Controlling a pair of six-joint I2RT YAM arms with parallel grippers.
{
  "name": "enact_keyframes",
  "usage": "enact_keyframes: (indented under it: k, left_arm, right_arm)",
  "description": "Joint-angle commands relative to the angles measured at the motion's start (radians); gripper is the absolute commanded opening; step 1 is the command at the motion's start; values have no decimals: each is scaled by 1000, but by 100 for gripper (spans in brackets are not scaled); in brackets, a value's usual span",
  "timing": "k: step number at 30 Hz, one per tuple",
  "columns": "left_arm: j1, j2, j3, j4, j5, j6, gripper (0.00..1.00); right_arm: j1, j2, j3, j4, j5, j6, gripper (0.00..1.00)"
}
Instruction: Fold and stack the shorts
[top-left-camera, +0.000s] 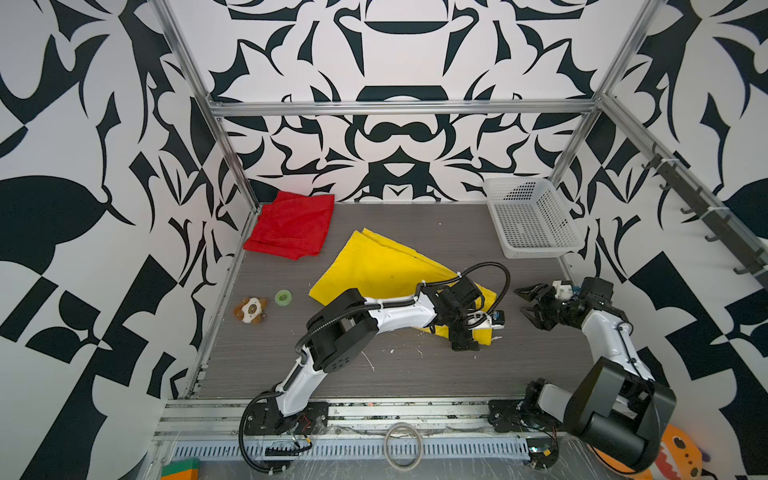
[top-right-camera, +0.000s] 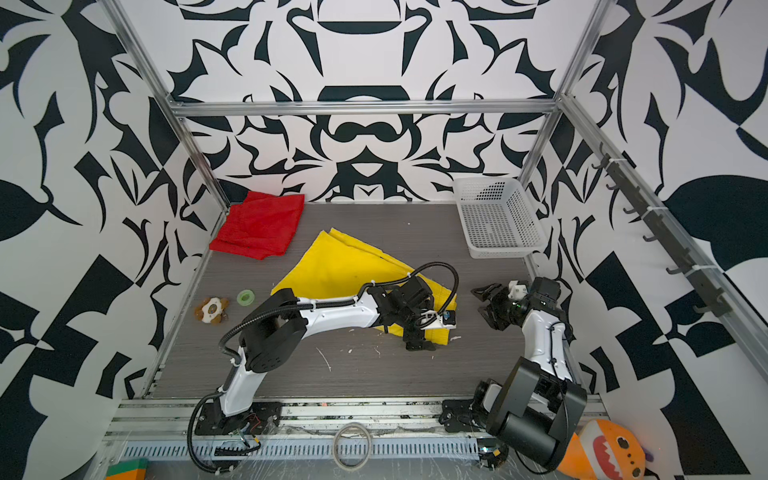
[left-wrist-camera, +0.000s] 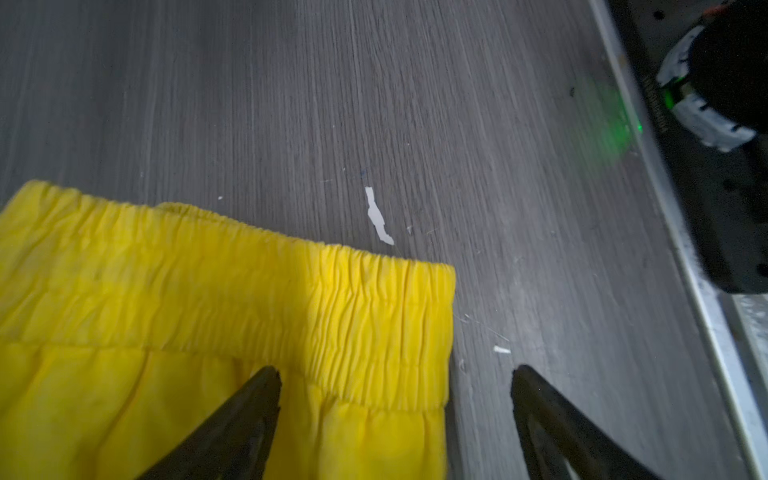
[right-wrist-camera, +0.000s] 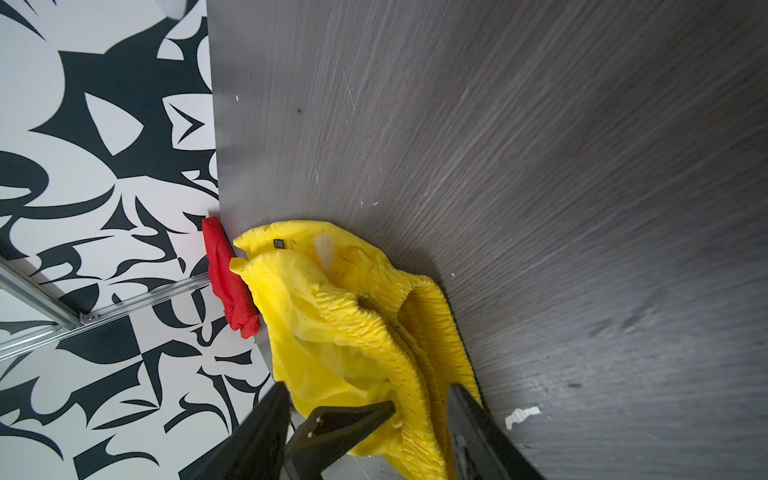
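Note:
The red shorts (top-left-camera: 293, 226) (top-right-camera: 259, 226) lie folded at the table's back left corner. The yellow shorts (top-left-camera: 374, 266) (top-right-camera: 332, 266) lie partly folded mid-table, their elastic waistband at the near right. My left gripper (top-left-camera: 464, 344) (top-right-camera: 419, 345) hangs open over the waistband corner. In the left wrist view one finger is above the yellow fabric (left-wrist-camera: 208, 291) and the other is above bare table, gripper (left-wrist-camera: 395, 370). My right gripper (top-left-camera: 528, 301) (right-wrist-camera: 369, 385) stands open just right of the shorts, facing their bunched waistband (right-wrist-camera: 332, 332) and holding nothing.
A white perforated basket (top-left-camera: 540, 248) stands at the back right. A green tape roll (top-left-camera: 283, 297) and a small brown-and-white toy (top-left-camera: 250, 309) lie at the left. White scraps (left-wrist-camera: 379, 216) dot the table near the waistband. An orange plush shark (top-right-camera: 611, 453) sits off the front right.

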Motion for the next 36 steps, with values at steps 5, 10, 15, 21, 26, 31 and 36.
enact_keyframes:
  k: [5, 10, 15, 21, 26, 31, 36]
  left_arm:
    - [-8, 77, -40, 164, -165, 35, 68]
    - [-7, 19, -92, 264, -201, -75, 37]
    - [37, -102, -193, 431, -53, -264, 33]
    - [40, -162, -262, 544, 0, -338, 34]
    - [40, -152, -251, 546, 44, -345, 34]
    - [39, -144, -242, 512, 75, -319, 35]
    - [35, -143, -235, 467, 101, -294, 37]
  right_arm:
    - [-4, -20, -31, -20, -23, -18, 65]
    - [9, -26, -78, -37, -31, -10, 76]
    - [69, 7, -125, 7, -75, 42, 100]
    - [189, 8, -183, 224, -128, 224, 100]
    - [270, 29, -204, 360, -144, 325, 100]
    - [289, 33, -211, 435, -158, 376, 95]
    - [301, 33, -210, 473, -165, 399, 94]
